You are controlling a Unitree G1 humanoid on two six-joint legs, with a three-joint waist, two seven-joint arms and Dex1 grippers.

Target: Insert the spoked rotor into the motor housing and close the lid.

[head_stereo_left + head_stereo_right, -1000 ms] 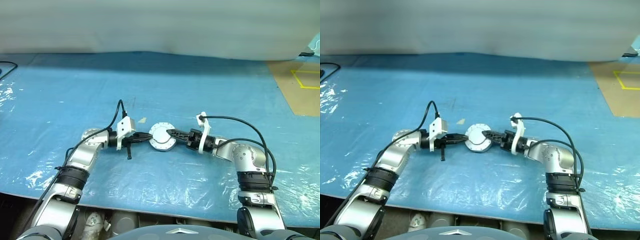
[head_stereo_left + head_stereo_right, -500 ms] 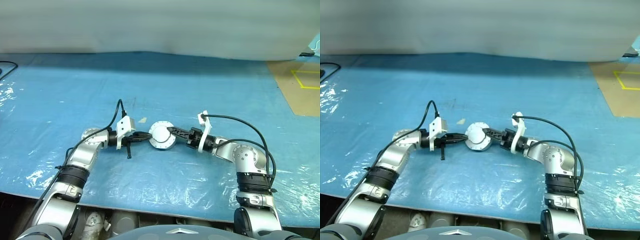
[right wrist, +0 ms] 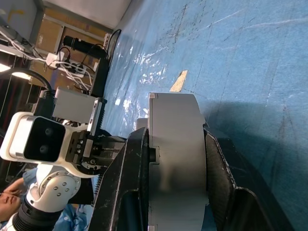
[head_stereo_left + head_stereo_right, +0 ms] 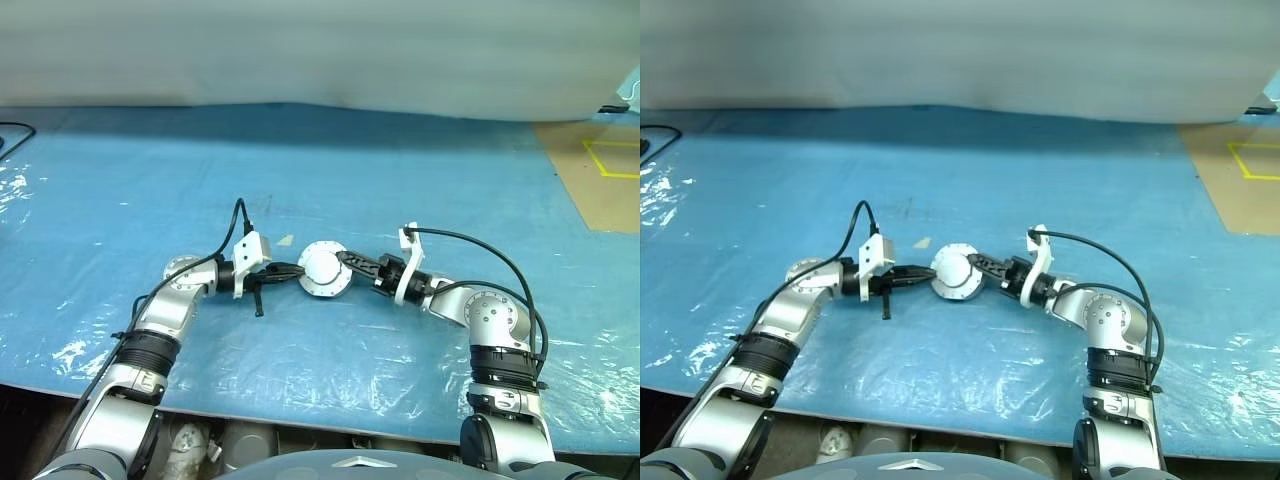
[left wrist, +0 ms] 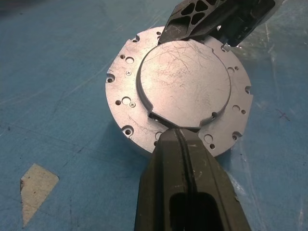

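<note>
both tools met at the motor housing (image 4: 324,272) on the blue bench (image 4: 420,180). since a second before, the right tool (image 3: 168,159) had narrowed and now clamped housing and lid (image 5: 185,86) together. left tool (image 5: 180,144), fully closed, pressed the lid's edge; closing looked nearly finished.

No readable text, label or number anywhere, as far as these rather coarse views allow.

We see a scratched silver-gray lid (image 5: 185,89) on the gray motor housing (image 3: 175,159). The table (image 4: 420,170) is blue, with a tan patch (image 4: 600,175) at upper right.
</note>
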